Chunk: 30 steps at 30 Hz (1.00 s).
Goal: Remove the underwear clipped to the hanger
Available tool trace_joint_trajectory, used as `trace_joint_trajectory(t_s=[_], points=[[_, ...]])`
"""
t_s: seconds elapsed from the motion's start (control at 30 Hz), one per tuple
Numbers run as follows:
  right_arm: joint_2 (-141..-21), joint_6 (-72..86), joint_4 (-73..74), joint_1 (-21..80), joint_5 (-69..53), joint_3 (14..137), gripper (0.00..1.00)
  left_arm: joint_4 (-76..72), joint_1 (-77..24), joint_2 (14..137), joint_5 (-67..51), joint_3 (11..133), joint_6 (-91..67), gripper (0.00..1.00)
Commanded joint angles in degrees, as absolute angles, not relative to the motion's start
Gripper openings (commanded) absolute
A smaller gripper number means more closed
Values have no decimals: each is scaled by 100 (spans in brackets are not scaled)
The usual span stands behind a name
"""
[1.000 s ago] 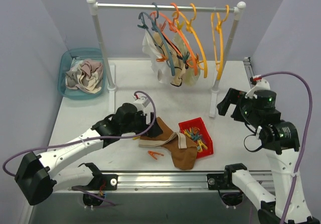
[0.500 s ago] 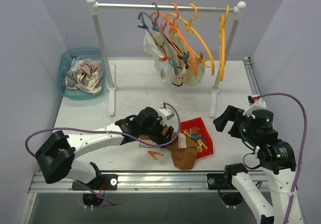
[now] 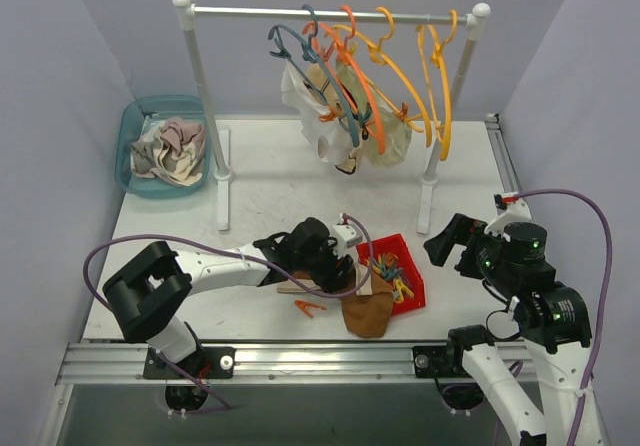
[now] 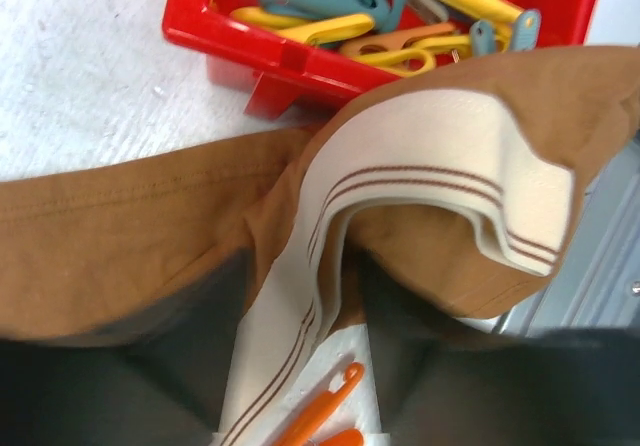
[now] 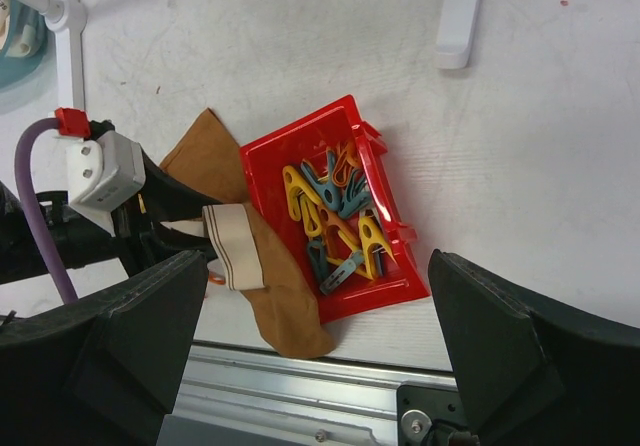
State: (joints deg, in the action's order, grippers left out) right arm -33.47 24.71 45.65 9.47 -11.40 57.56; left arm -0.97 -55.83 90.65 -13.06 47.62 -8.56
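A brown underwear point(image 3: 368, 311) with a cream striped waistband point(image 4: 300, 296) lies on the table against the red bin. My left gripper point(image 3: 328, 271) is low over it. In the left wrist view its dark fingers point(image 4: 170, 366) stand half closed on either side of the waistband, with table showing between them. More underwear, off-white point(image 3: 325, 131) and cream point(image 3: 388, 138), hangs clipped on coloured hangers point(image 3: 405, 81) on the rail. My right gripper point(image 3: 450, 241) hovers wide open and empty to the right, looking down on the brown underwear point(image 5: 285, 306).
The red bin point(image 3: 412, 288) holds several coloured clothespins point(image 5: 335, 216). An orange clothespin point(image 3: 310, 307) lies loose on the table. A teal basket point(image 3: 128, 126) at the back left holds removed underwear point(image 3: 168, 151). The rack's right post point(image 3: 428, 201) stands behind the bin.
My left arm reached right along the brown underwear to its waistband beside the bin, and its jaws have narrowed. The right arm drew down and back. The hangers swung.
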Motion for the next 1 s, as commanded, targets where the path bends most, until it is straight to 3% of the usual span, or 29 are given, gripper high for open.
trace_joint_trajectory(t_s=[0.0,0.1,0.17,0.2,0.77,0.9,0.97], points=[[-3270,2531,4588,984,-1178,5704,100,-546,-5607,9105,-1625,4851,-844,44],[-3191,2540,4614,984,-1169,5695,100,-300,-5607,9088,-1679,4913,-888,23],[-3190,2540,4641,984,-1169,5713,100,-159,-5607,8992,-1635,4939,-966,4],[-3190,2540,4641,976,-1169,5713,100,-19,-5625,8835,-1635,4948,-993,3],[-3226,2461,4570,976,-1072,5660,100,1635,-5625,6654,-766,5783,-1362,3],[-3226,2452,4579,976,-1107,5643,100,1950,-5616,6163,489,5888,-1599,3],[-3226,2435,4579,976,-1125,5634,100,2370,-5616,5916,1854,6046,-1784,2]])
